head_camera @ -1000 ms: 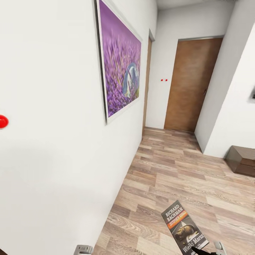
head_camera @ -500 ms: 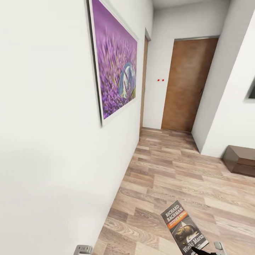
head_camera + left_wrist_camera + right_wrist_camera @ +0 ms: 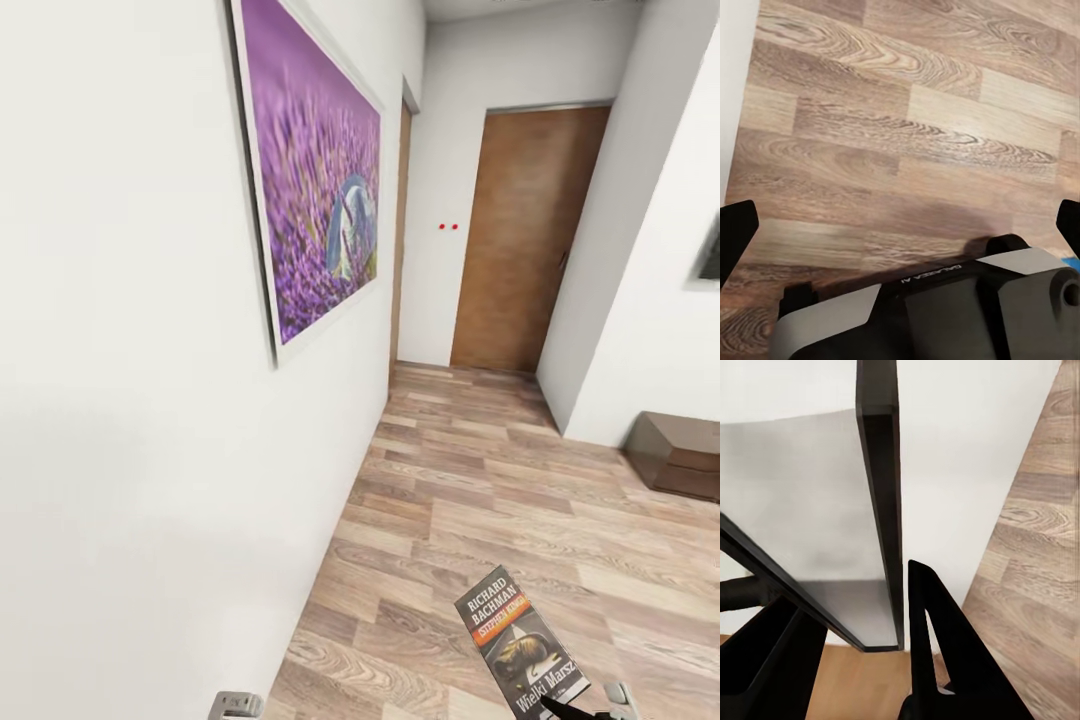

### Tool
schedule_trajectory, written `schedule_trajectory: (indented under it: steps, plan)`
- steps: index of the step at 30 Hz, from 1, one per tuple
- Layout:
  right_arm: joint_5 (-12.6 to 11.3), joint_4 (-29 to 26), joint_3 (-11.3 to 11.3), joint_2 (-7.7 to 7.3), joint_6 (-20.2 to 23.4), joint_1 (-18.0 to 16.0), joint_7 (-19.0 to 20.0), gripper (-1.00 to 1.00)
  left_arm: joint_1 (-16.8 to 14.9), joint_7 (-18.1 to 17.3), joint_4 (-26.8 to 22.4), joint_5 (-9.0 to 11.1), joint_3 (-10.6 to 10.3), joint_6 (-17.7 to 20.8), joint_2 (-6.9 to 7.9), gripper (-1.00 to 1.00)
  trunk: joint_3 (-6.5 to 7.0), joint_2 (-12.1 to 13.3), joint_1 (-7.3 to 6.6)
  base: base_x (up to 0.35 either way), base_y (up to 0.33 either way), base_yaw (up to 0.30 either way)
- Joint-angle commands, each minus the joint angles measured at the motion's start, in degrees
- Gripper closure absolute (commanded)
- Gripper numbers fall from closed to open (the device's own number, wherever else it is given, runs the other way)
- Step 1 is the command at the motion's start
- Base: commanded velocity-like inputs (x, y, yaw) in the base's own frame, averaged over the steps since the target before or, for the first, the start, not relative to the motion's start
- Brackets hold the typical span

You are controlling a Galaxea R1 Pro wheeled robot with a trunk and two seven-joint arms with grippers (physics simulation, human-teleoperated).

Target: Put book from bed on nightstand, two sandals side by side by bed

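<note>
The book (image 3: 518, 640), a dark paperback with white "RICHARD BACHMAN" lettering and an orange band, stands tilted at the lower right of the head view. My right gripper (image 3: 582, 712) is shut on its lower end. In the right wrist view the book (image 3: 810, 525) shows edge-on, pinched between the black fingers (image 3: 945, 652). My left gripper (image 3: 904, 225) is open over bare wood floor, its fingertips far apart with nothing between them; a bit of it (image 3: 235, 705) shows at the head view's lower edge. The bed and the sandals are out of view.
A white wall with the purple lavender picture (image 3: 310, 190) runs close along my left. Wood-plank floor (image 3: 480, 480) stretches ahead to a brown door (image 3: 520, 240). A low dark brown cabinet (image 3: 680, 455) stands against the right wall.
The whole head view has shifted: the picture and door have slid left and a red thing on the wall has left the frame. The book stays in the right gripper as before.
</note>
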Motion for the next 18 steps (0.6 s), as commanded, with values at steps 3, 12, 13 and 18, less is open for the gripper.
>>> schedule_trajectory:
  steps: [3,12,13,18]
  plan:
    - [-0.59,0.02,0.43,-0.04,0.36,-0.05,0.13,1.0,-0.04,-0.18,0.02,0.47,-0.49,-0.14,0.02,-1.0,-0.12,-0.11,0.03,0.002,0.0,-0.264]
    - [-0.6,0.03,0.43,-0.04,0.35,-0.06,0.13,1.0,-0.03,-0.18,0.02,0.47,-0.51,-0.13,0.02,-1.0,-0.12,-0.11,0.03,0.0,0.0,-0.296]
    - [-0.6,0.03,0.43,-0.04,0.36,-0.05,0.13,1.0,-0.02,-0.18,0.02,0.47,-0.51,-0.13,0.02,-1.0,-0.12,-0.11,0.03,0.0,0.0,-0.3]
    - [-0.61,0.02,0.43,-0.04,0.36,-0.02,0.06,1.0,-0.04,-0.18,0.02,0.47,-0.48,-0.14,0.02,-1.0,-0.12,-0.11,0.03,0.0,0.0,-0.3]
